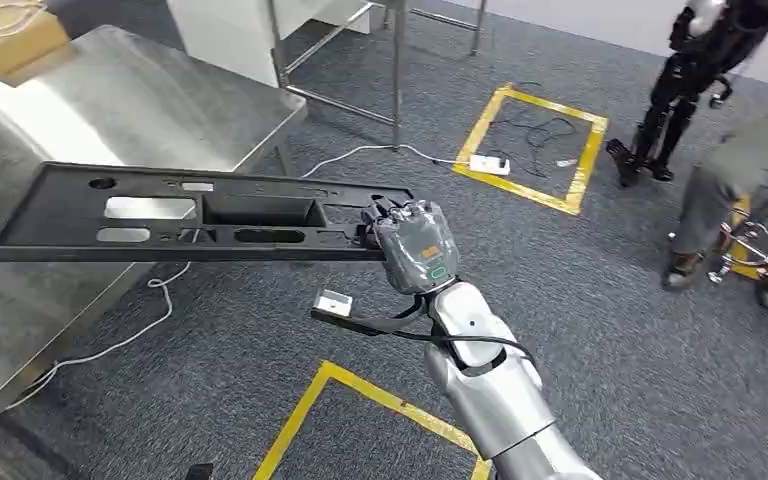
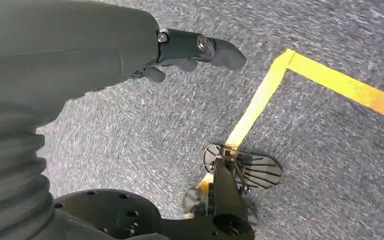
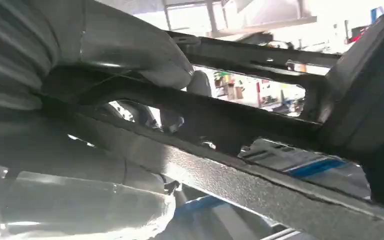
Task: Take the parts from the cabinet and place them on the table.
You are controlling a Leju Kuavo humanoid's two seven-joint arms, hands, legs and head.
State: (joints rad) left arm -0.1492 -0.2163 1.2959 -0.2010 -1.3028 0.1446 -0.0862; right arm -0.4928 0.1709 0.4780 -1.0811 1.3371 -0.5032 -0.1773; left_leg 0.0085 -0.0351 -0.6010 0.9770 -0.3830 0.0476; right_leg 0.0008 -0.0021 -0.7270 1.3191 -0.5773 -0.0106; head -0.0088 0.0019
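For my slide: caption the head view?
Right hand holds a black part over the steel table.

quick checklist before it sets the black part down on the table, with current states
1. Grip: right hand holds the black part by its near end: ok.
2. Part level: roughly flat in the head view: ok.
3. Part over the table: far end is, held end is over the floor: not ok yet.
4. Landing spot: box sits at the far corner, apart from the part: ok.
5. Left hand holds nothing, over the floor: ok.
6. Gap between part and table: cannot tell.
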